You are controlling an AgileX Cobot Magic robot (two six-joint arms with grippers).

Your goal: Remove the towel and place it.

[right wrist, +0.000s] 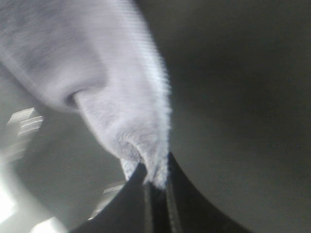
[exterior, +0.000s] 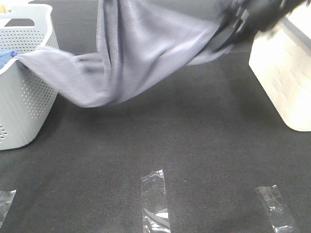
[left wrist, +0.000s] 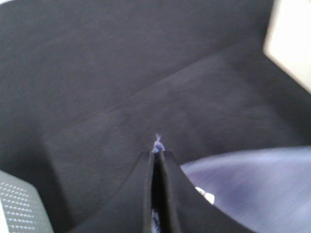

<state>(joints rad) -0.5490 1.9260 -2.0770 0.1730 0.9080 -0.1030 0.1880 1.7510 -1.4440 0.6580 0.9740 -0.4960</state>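
Note:
The slate-grey towel (exterior: 141,53) hangs in the air above the black table, sagging in the middle. One end still trails over the rim of the grey perforated basket (exterior: 24,97) at the left. My right gripper (exterior: 243,19), blurred at the top right, is shut on one towel edge; the right wrist view shows the fingers (right wrist: 155,182) pinching the cloth (right wrist: 97,63). My left gripper (left wrist: 156,154) is shut with a tuft of towel fibre between its tips, and the towel (left wrist: 252,184) hangs beside it. It is above the exterior view's top edge.
A bright blue cloth (exterior: 7,57) lies inside the basket. A white box (exterior: 286,73) stands at the right. Three clear tape strips (exterior: 155,199) (exterior: 277,208) (exterior: 5,201) are stuck on the black tabletop near the front.

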